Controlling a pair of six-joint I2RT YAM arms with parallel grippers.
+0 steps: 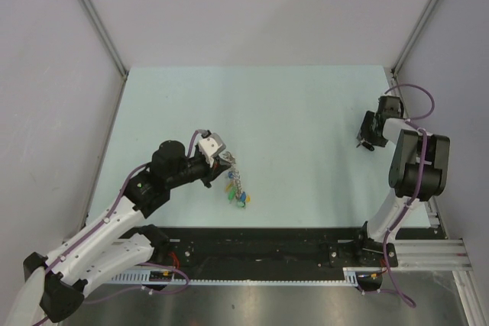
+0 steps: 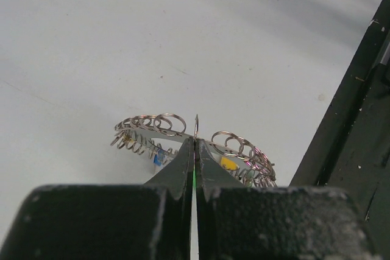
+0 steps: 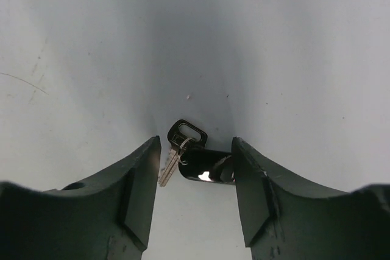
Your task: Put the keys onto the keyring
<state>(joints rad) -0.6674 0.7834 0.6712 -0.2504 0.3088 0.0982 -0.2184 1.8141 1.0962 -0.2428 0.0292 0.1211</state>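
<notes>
My left gripper (image 1: pixel 222 160) (image 2: pixel 195 142) is shut on a thin wire loop of the keyring (image 2: pixel 170 125), a grey coil of small rings. In the top view the keyring (image 1: pixel 234 177) trails down from the fingertips to a cluster of coloured keys (image 1: pixel 238 198) hanging above the table. Blue (image 2: pixel 159 158) and yellow (image 2: pixel 228 162) key heads show under the coil. At the far right, my right gripper (image 1: pixel 368 140) (image 3: pixel 196 144) points down at the table, jaws apart. A black-headed key (image 3: pixel 186 133) with a glossy black tag (image 3: pixel 207 165) lies between its fingers, the tag against the right finger.
A black rail (image 1: pixel 267 246) (image 2: pixel 341 150) runs along the table's near edge, close to the right of the keyring in the left wrist view. Pale walls and metal posts (image 1: pixel 95 20) enclose the table (image 1: pixel 290 112).
</notes>
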